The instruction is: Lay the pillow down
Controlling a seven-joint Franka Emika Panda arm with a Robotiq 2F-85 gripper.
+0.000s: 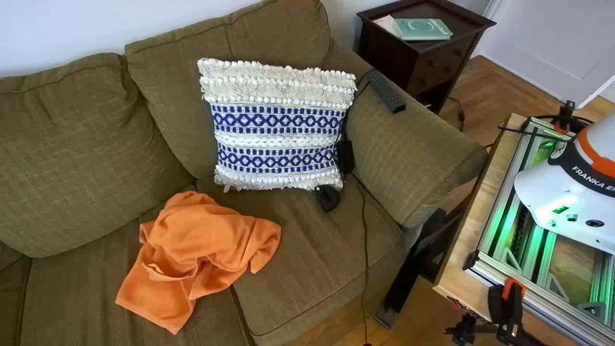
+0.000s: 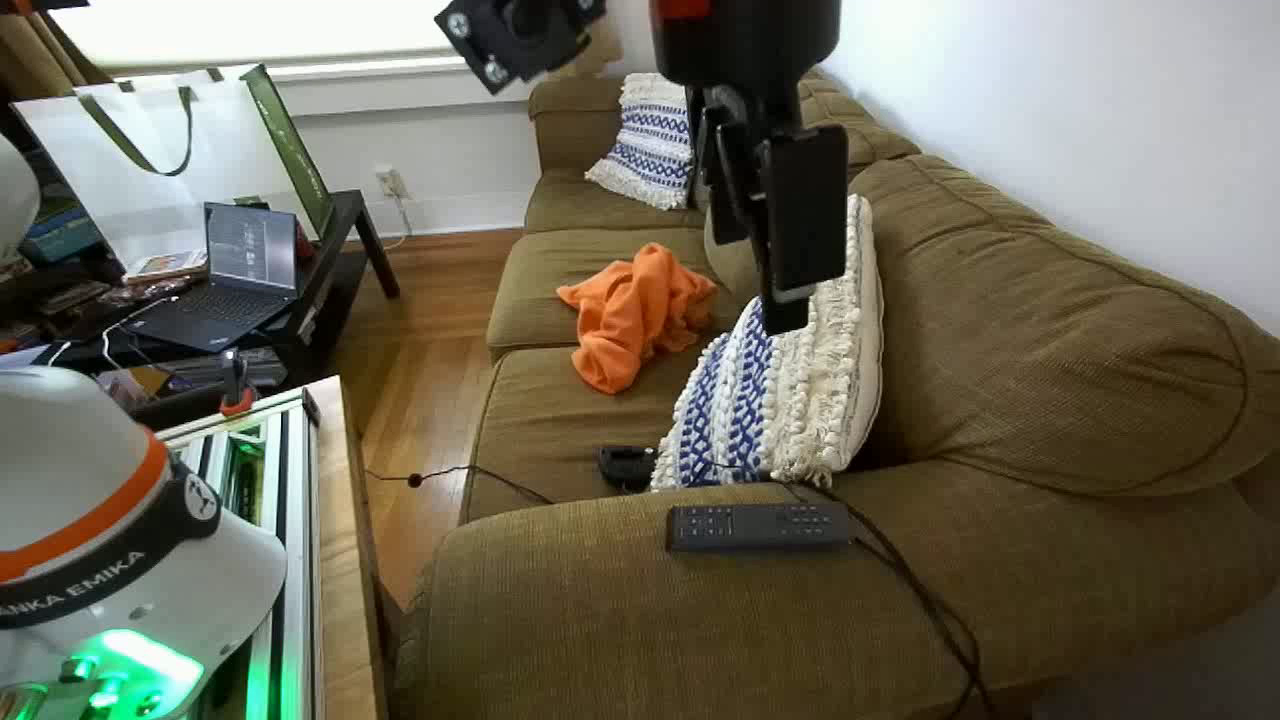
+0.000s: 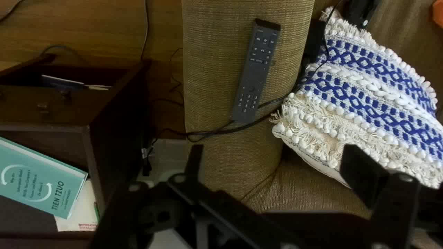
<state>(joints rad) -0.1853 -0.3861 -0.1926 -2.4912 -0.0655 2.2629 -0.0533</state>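
A white, fringed pillow with blue woven bands (image 1: 281, 126) leans upright against the sofa's back cushion, beside the armrest. It also shows in an exterior view (image 2: 725, 400) and at the right of the wrist view (image 3: 375, 100). My gripper (image 2: 757, 275) hangs in the air with its fingers overlapping the pillow's upper part in that view. In the wrist view my gripper (image 3: 278, 169) has its fingers wide apart with nothing between them. The right finger overlaps the pillow's fringed top edge in the picture; no contact shows. The gripper is out of view in an exterior view.
The sofa armrest (image 1: 408, 144) carries a dark remote (image 2: 760, 527) and black cables. A black device (image 1: 326, 198) lies at the pillow's foot. An orange cloth (image 1: 202, 250) lies on the seat. A side table (image 1: 427, 60) holds books. A similar pillow (image 2: 652, 140) stands farther off.
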